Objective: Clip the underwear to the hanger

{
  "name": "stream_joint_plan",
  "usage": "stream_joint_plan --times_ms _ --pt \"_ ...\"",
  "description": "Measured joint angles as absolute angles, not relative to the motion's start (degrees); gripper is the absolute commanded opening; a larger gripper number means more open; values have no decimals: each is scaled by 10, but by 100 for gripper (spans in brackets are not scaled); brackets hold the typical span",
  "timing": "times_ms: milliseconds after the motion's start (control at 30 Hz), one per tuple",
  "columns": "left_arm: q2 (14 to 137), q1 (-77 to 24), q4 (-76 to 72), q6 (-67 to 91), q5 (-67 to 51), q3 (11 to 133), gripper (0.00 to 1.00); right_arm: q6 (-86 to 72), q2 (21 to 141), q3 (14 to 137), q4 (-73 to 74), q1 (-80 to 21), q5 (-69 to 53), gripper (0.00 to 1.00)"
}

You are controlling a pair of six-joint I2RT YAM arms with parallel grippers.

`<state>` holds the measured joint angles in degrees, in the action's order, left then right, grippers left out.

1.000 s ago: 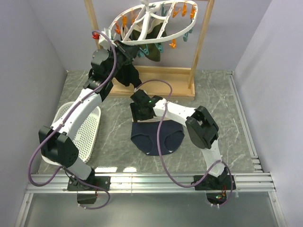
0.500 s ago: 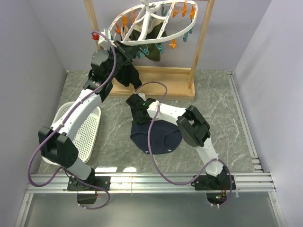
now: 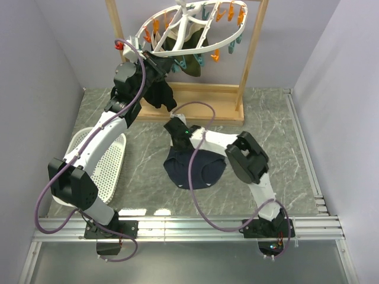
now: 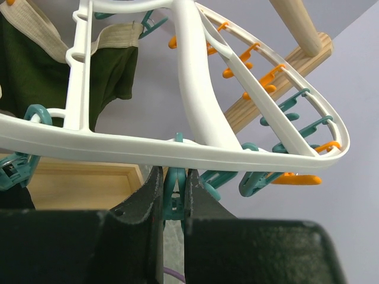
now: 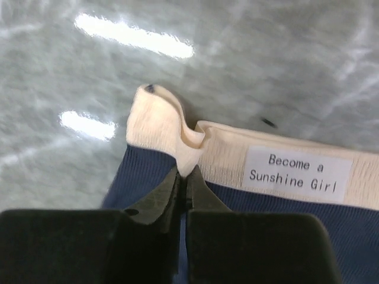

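Right gripper [image 5: 183,177] nips a raised fold of the beige waistband [image 5: 222,151] — the underwear [image 5: 266,207] lies on the table [image 5: 266,59]. Left gripper [image 4: 173,177] is clamped on a teal peg [image 4: 174,201] under the hanger [image 4: 177,152] rim — hanger tilted, hung on the wooden stand [image 3: 251,59]

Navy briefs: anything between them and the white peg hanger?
The right hand pinches the beige waistband of the dark navy fabric briefs. Overhead, the left hand squeezes a teal peg on the white plastic oval hanger's near rim; what looks like black cloth hangs just below it, and an olive-green garment further in.
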<state>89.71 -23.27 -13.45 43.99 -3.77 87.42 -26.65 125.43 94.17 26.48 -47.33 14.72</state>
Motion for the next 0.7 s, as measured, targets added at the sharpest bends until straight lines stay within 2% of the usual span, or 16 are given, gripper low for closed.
stream_joint_plan --times_ms 300,467,700 --pt "897 -228 -135 437 -57 874 0 -128 1027 661 7 -440 127 0" --pt "897 -227 -135 435 -64 874 0 -44 964 603 -163 -431 106 0" --pt "897 -222 -136 431 -79 874 0 43 957 557 -319 -413 78 0"
